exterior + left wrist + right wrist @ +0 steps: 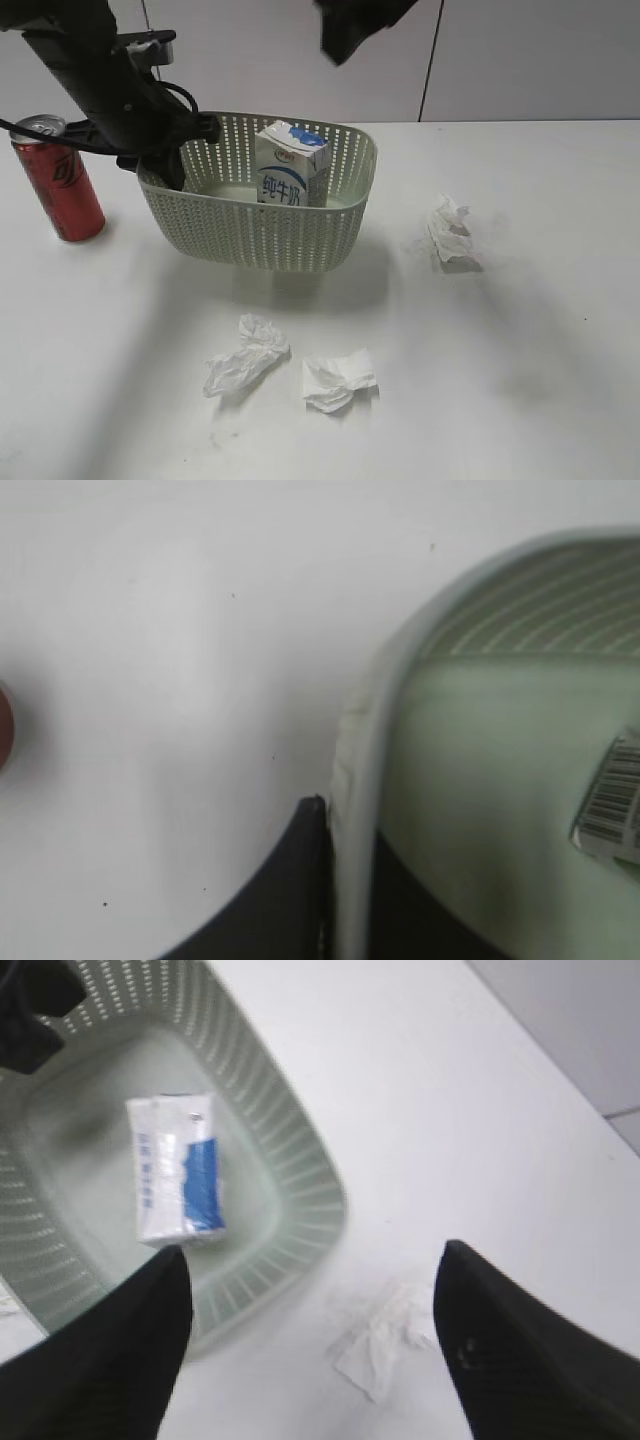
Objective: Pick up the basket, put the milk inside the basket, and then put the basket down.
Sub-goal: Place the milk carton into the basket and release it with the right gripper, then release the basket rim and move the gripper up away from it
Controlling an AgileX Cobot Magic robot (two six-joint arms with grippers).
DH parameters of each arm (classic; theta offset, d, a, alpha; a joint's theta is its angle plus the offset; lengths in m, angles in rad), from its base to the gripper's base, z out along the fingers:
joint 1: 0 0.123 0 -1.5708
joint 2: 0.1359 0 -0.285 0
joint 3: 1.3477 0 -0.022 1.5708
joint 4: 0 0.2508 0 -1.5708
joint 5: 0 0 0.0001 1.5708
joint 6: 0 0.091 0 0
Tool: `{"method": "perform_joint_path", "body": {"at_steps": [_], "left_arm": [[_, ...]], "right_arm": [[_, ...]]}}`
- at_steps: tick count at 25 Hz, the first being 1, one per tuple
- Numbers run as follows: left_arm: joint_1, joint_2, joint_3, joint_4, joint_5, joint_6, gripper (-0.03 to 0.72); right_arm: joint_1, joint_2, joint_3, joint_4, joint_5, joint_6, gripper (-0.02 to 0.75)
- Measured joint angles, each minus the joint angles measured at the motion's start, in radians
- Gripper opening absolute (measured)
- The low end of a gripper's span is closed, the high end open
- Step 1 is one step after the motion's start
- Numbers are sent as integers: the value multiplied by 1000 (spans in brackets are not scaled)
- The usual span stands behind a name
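Note:
The pale green basket is tilted, its left end held by my left gripper. The milk carton stands inside it, white with blue lettering. In the left wrist view my gripper is shut on the basket's rim, one finger outside and one inside. In the right wrist view my right gripper is open and empty, high above the table, with the basket and the milk below to the left. In the exterior view the right arm shows only at the top edge.
A red soda can stands left of the basket. Crumpled tissues lie on the white table: two in front and one to the right, which the right wrist view shows too.

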Motion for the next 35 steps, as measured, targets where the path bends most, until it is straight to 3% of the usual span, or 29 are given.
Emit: {"method": "perform_joint_path", "body": {"at_steps": [5,10,14,19,24,32,35], "left_arm": [[0,0,0,-1,-24,0,0],[0,0,0,-8,-31,0,0],[0,0,0,-10,-45,0,0],[0,14,0,-13,-101,0,0],[0,72,0,-16,-122,0,0],[0,152,0,-21,-140,0,2],[0,153,0,-31,-150,-1,44]], "right_arm": [[-162,-195,161,-10,23,70,573],[-316,-379,515,-15,21,147,574],[-356,-549,830,-15,-57,180,574],[-357,-739,1111,101,-167,190,574],[-357,-862,1205,161,-178,191,574],[-357,-961,1211,167,-182,193,574],[-357,-965,1211,167,-182,193,574]]}}
